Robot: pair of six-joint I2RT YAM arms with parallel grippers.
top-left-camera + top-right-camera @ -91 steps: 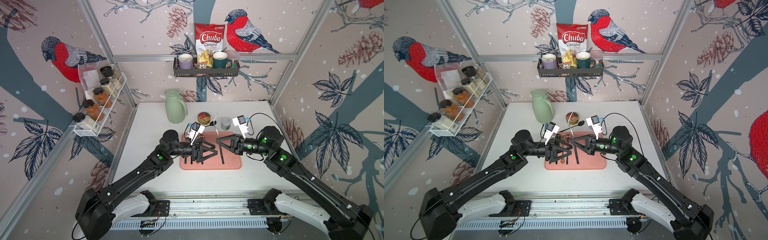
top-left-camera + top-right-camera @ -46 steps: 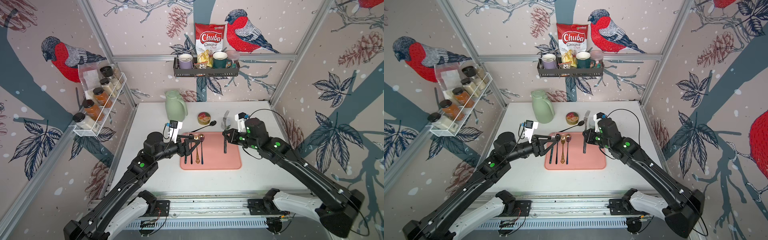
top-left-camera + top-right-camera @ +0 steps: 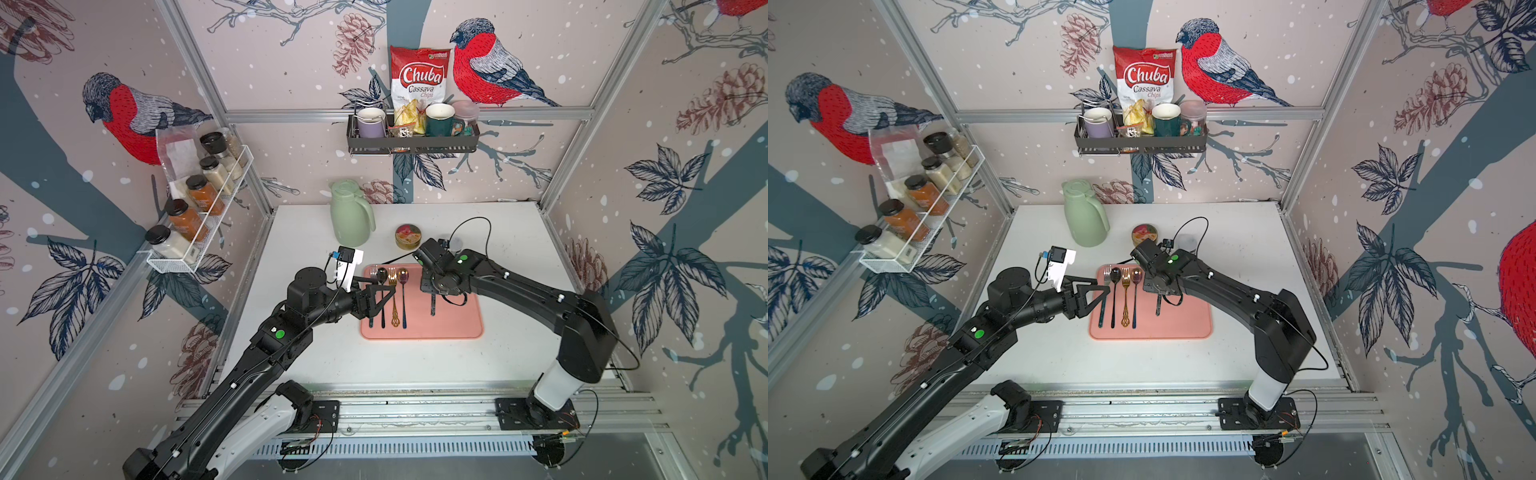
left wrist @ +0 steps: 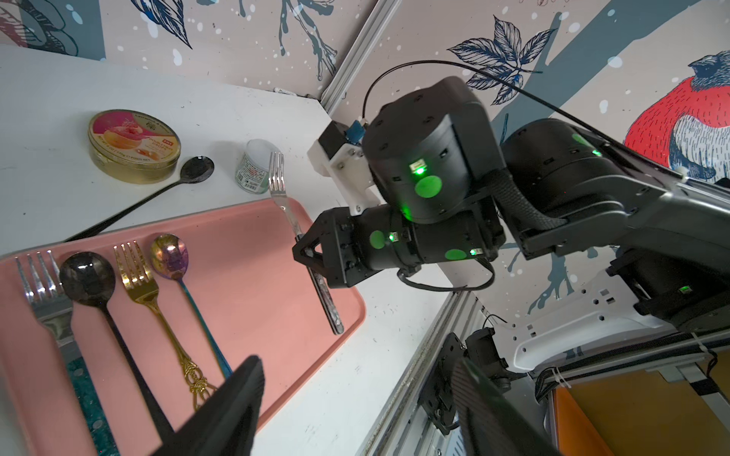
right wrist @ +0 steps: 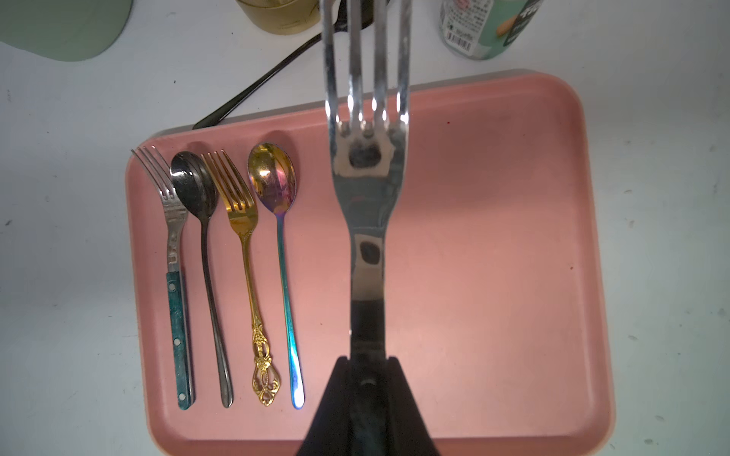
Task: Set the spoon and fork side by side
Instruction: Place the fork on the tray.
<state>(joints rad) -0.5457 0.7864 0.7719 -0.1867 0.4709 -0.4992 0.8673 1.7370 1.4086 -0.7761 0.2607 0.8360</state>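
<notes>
A pink tray (image 3: 457, 324) (image 5: 493, 237) holds a row of cutlery at its left: a teal-handled fork (image 5: 174, 237), a black spoon (image 5: 195, 185), a gold fork (image 5: 241, 221) and an iridescent spoon (image 5: 272, 177). My right gripper (image 3: 432, 286) (image 5: 367, 367) is shut on the dark handle of a silver fork (image 5: 367, 189) (image 4: 290, 221). It holds that fork over the tray, to the right of the row, tines toward the far edge. My left gripper (image 3: 384, 299) (image 4: 355, 395) stands open and empty above the row's handles at the tray's left edge. A second black spoon (image 4: 195, 169) lies on the table beyond the tray.
Behind the tray stand a gold candy tin (image 3: 408, 237), a small jar (image 4: 254, 167) and a green jug (image 3: 351, 216). A spice rack (image 3: 199, 208) hangs on the left wall and a shelf with mugs (image 3: 411, 133) on the back wall.
A second ago both grippers were close together over the tray's middle. The left arm has drawn back to the tray's left edge. The right gripper still holds the silver fork, now a little nearer the row.
</notes>
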